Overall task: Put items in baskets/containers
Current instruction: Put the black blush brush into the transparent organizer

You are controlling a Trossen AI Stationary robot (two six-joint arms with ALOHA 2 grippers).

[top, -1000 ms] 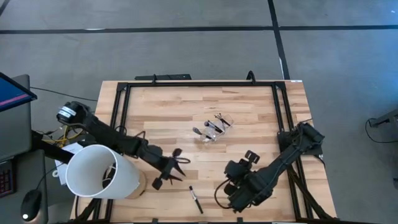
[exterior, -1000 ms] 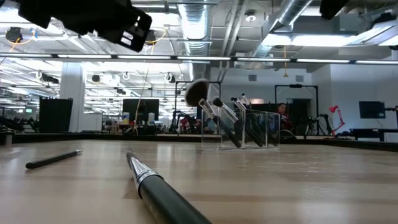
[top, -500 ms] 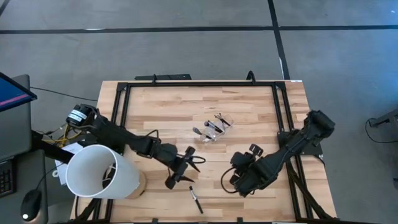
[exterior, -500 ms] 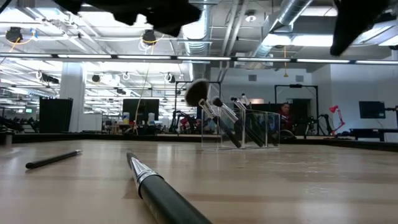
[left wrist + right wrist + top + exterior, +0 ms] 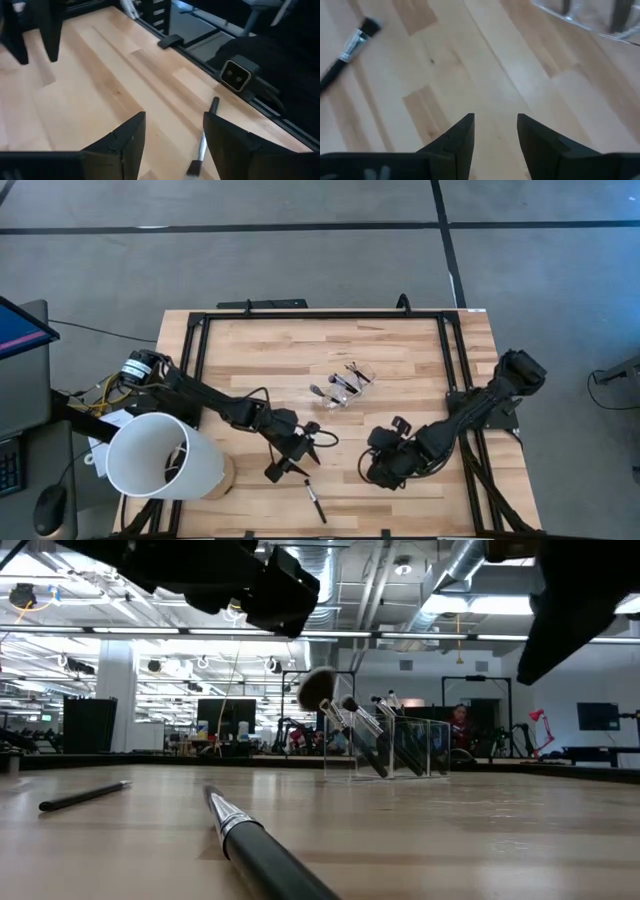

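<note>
A clear container (image 5: 342, 385) stands mid-table with several brushes leaning in it, seen also in the low view as the container (image 5: 390, 745). One dark brush (image 5: 315, 502) with a silver ferrule lies flat near the table's front edge. In the left wrist view this brush (image 5: 202, 146) lies just beyond my open left gripper (image 5: 172, 142). My left gripper (image 5: 290, 468) hovers above the table, left of and a little farther back than the brush. My right gripper (image 5: 370, 467) is open with nothing between its fingers (image 5: 495, 132), to the right of the brush (image 5: 351, 46). A thin dark stick (image 5: 85, 795) lies at the left.
A large white cylinder (image 5: 160, 455) stands at the table's near left corner beside the left arm. A black frame (image 5: 320, 315) runs around the wooden table top. The low camera's housing (image 5: 235, 76) sits at the front edge near the brush.
My left gripper has travelled toward the table's right edge, closing in on the brush that lies near the front edge. My right gripper has come down closer to the table top. The brushes and the container have stayed put.
</note>
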